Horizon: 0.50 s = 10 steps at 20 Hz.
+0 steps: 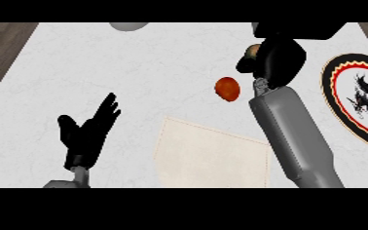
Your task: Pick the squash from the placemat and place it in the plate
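A matt, faintly mottled stone-like finish is being shown by the pale counter (144,73), a flat cloth-like cream surface by the placemat (208,156), smooth grey plastic by the right forearm (295,136), and wood grain by the floor (14,39).

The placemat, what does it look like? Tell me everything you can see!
The placemat is a flat, pale cream sheet with straight edges and a thin darker border, looking like cloth. It lies skewed on the white counter, its lower part cut off by the view's edge. Nothing rests on it. The right forearm lies just to the right of its right edge. An orange fruit shows beyond its far edge, apart from it.
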Available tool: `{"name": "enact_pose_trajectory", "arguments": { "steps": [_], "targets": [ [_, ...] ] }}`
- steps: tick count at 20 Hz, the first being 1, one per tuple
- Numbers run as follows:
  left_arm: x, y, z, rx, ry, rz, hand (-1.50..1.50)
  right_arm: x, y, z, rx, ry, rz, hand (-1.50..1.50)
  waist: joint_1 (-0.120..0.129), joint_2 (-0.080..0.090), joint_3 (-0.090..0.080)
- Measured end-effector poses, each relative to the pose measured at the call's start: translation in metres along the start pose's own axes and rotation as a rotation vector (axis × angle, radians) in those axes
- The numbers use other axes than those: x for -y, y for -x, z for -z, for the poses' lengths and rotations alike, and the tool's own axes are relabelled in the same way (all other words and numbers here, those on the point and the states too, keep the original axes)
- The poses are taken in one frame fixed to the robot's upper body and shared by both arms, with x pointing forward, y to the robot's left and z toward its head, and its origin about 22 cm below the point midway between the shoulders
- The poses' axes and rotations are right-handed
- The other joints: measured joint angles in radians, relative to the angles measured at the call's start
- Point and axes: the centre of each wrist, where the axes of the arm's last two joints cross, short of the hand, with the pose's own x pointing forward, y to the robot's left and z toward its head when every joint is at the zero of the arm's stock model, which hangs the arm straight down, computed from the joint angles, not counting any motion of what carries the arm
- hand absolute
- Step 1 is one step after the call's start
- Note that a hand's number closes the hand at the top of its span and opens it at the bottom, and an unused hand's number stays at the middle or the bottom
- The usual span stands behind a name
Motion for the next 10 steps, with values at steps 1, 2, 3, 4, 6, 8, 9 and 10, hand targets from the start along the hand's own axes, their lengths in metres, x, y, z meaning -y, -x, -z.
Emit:
{"name": "enact_pose_trajectory", "arguments": {
  "steps": [1,2,3,4,6,8,9,10],
  "targets": [
    [0.0,0.0,0.0,-0.001,0.001,-0.001,0.0,0.002,-0.002,0.004,-0.014,0.039,0.007,1.5,0.001,-0.002,0.0],
    [-0.001,0.0,-0.001,-0.002,0.001,-0.001,0.0,0.005,-0.003,0.011,-0.032,0.076,0.021,1.5,0.0,-0.002,0.0],
    [0.001,0.001,-0.001,-0.005,0.0,-0.002,0.0,0.008,-0.005,0.016,-0.046,0.109,0.037,1.5,-0.001,-0.003,0.0],
    [0.001,0.0,-0.001,-0.005,0.0,0.0,0.0,0.01,-0.004,0.021,-0.064,0.142,0.049,1.5,-0.001,-0.004,0.0],
    [0.002,0.002,-0.001,-0.006,-0.003,-0.005,0.0,0.012,0.0,0.032,-0.103,0.193,0.068,1.5,-0.004,-0.004,0.001],
    [0.002,0.003,-0.001,-0.009,-0.009,-0.004,0.0,0.014,0.006,0.043,-0.136,0.245,0.105,1.5,-0.007,-0.004,0.002],
    [0.0,0.003,-0.002,-0.009,-0.012,-0.003,0.0,0.014,0.011,0.047,-0.151,0.272,0.117,1.5,-0.01,-0.005,0.002],
    [-0.001,0.003,-0.002,-0.007,-0.011,-0.003,0.0,0.012,0.016,0.05,-0.165,0.294,0.139,1.5,-0.01,-0.005,0.003]
  ]
}}
